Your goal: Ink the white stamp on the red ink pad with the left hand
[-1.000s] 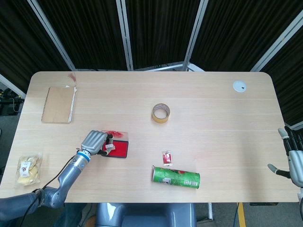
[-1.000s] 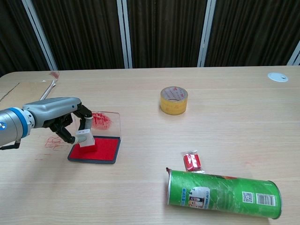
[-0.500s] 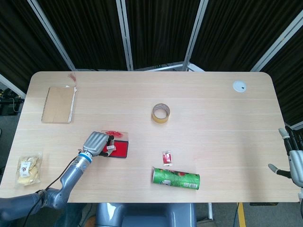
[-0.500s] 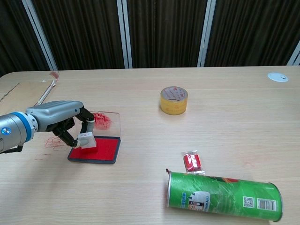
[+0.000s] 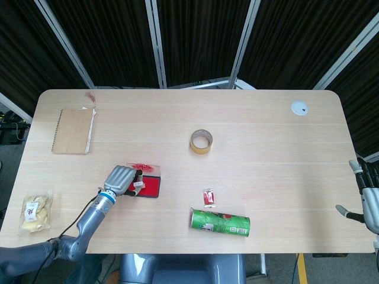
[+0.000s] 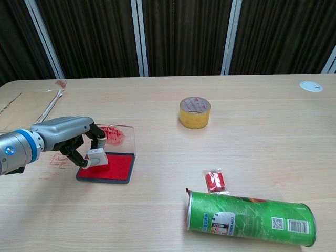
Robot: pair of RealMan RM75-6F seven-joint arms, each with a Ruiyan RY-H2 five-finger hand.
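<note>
My left hand point(image 6: 68, 137) point(image 5: 118, 178) grips the small white stamp point(image 6: 97, 158) point(image 5: 137, 185) and holds it down on the red ink pad point(image 6: 113, 167) point(image 5: 151, 187), at the pad's left part. The pad sits in a dark tray with its clear lid point(image 6: 119, 135) standing open behind it, smeared with red ink. My right hand point(image 5: 368, 201) hangs off the table's right edge in the head view, fingers apart, holding nothing.
A yellow tape roll point(image 6: 195, 112) stands mid-table. A green chip can point(image 6: 249, 217) lies on its side near the front, with a small red packet point(image 6: 214, 181) beside it. A brown notebook point(image 5: 73, 131), a snack bag point(image 5: 35, 212) and a white disc point(image 5: 299, 107) lie further off.
My left hand has lowered the white stamp from just above the pad down onto its red surface. The right hand has barely shifted.
</note>
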